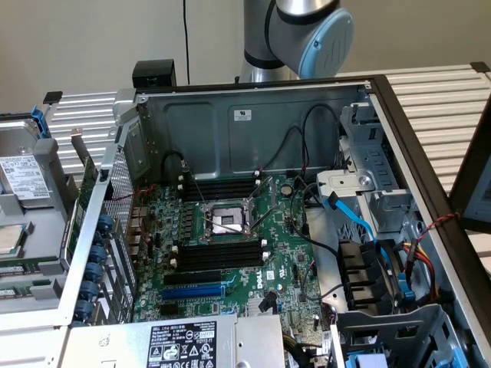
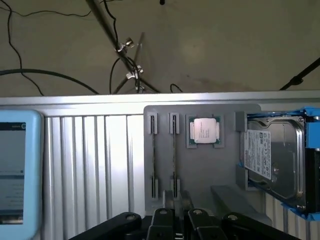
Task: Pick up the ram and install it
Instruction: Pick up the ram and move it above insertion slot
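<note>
Hand hangs near ram on gray tray; open or closed, cannot tell.

Silver arm tube, pale-blue joint cap seen top centre; gripper links black, pivot pins round.

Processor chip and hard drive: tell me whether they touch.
Apart. The wrist view shows bare gray tray between the processor chip and the hard drive.

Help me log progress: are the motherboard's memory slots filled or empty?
Empty. The black memory slots on both sides of the CPU socket show bare channels; no green stick stands in any.
</note>
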`<move>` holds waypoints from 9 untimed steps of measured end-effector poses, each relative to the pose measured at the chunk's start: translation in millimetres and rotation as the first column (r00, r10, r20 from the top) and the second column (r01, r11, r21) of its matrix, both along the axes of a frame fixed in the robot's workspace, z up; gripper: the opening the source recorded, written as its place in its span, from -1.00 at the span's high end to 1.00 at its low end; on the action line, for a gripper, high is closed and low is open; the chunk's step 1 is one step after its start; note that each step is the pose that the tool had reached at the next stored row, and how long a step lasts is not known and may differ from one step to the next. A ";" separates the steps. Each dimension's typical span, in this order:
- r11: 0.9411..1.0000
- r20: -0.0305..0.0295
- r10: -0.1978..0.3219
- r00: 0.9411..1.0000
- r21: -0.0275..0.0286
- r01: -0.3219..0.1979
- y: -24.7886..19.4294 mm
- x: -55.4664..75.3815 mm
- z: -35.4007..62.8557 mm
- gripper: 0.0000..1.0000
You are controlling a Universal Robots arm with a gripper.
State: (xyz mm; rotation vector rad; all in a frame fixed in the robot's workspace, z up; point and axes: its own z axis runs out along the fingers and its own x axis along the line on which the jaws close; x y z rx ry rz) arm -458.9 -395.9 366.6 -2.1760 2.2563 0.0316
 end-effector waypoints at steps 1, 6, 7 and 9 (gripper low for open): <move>1.000 0.003 0.003 1.000 0.000 -0.003 0.0 -0.2 -0.7 0.52; 1.000 0.009 0.018 1.000 0.000 -0.018 0.0 -0.9 -6.9 0.15; 1.000 0.009 0.021 1.000 0.000 -0.021 0.0 -1.1 -8.3 0.15; 1.000 0.010 0.025 1.000 0.000 -0.025 0.1 -1.9 -11.6 0.15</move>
